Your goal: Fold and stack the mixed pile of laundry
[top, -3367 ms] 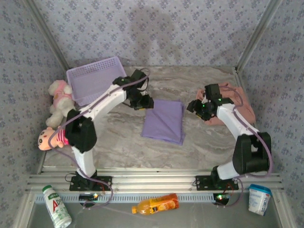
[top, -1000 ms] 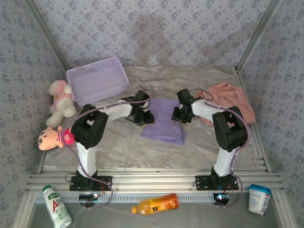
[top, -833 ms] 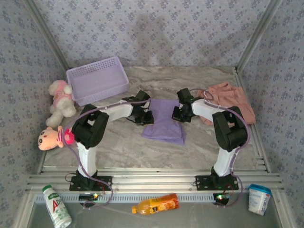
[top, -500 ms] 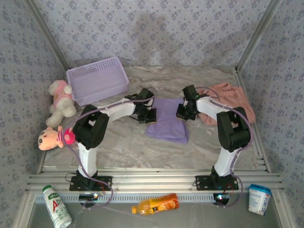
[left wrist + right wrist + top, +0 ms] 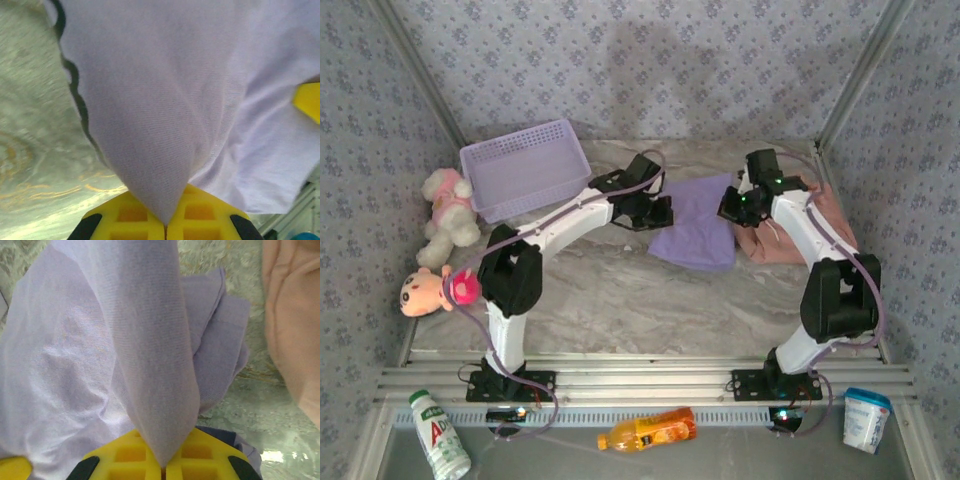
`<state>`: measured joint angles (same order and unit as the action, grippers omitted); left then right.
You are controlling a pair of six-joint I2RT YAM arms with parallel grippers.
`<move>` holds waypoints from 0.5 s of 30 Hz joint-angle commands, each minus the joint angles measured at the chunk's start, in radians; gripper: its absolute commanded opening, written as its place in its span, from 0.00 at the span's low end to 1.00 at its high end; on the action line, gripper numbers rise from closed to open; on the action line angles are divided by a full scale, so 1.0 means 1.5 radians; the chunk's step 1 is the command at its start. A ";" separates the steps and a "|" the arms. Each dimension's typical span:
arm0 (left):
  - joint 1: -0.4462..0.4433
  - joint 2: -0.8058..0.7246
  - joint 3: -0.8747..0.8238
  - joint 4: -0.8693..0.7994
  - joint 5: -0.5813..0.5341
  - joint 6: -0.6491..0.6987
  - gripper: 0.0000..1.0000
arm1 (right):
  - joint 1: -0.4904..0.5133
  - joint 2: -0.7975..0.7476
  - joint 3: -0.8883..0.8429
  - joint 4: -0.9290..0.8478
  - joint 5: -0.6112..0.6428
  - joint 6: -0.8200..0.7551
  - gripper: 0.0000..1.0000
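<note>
From above, the lavender T-shirt (image 5: 698, 235) is held up off the marble surface (image 5: 600, 290), just beside the salmon-pink garment (image 5: 790, 240), with the left hand (image 5: 661, 212) and right hand (image 5: 728, 208) partway along its left and right sides. In the left wrist view, the left hand (image 5: 165, 227) is pinching a fold of the lavender T-shirt (image 5: 165, 100). In the right wrist view, the right hand (image 5: 162, 467) pinches another fold likewise.

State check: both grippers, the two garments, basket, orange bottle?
left gripper: shut on lavender T-shirt
right gripper: shut on lavender T-shirt
lavender T-shirt: folded, pinched partway along its left and right sides
salmon-pink garment: crumpled, unfolded
lavender mesh basket: upright, empty
orange drink bottle: lying on its side
</note>
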<state>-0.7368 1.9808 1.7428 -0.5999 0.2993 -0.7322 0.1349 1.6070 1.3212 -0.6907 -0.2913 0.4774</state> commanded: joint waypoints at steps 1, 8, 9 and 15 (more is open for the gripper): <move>-0.012 0.023 0.078 -0.020 0.004 -0.018 0.00 | -0.022 -0.024 0.035 -0.039 -0.032 -0.021 0.00; -0.027 0.107 0.292 -0.073 0.041 -0.025 0.00 | -0.087 -0.051 0.062 -0.061 -0.061 -0.034 0.00; -0.033 0.131 0.342 -0.095 0.044 -0.019 0.00 | -0.099 -0.057 0.068 -0.064 -0.066 -0.034 0.00; -0.059 0.293 0.633 -0.174 0.075 -0.042 0.00 | -0.170 -0.080 0.103 -0.086 -0.094 -0.048 0.00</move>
<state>-0.8028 2.3466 2.5504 -0.7944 0.3595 -0.7666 -0.0834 1.5249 1.4281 -0.7723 -0.3794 0.4355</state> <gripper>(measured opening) 0.060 0.075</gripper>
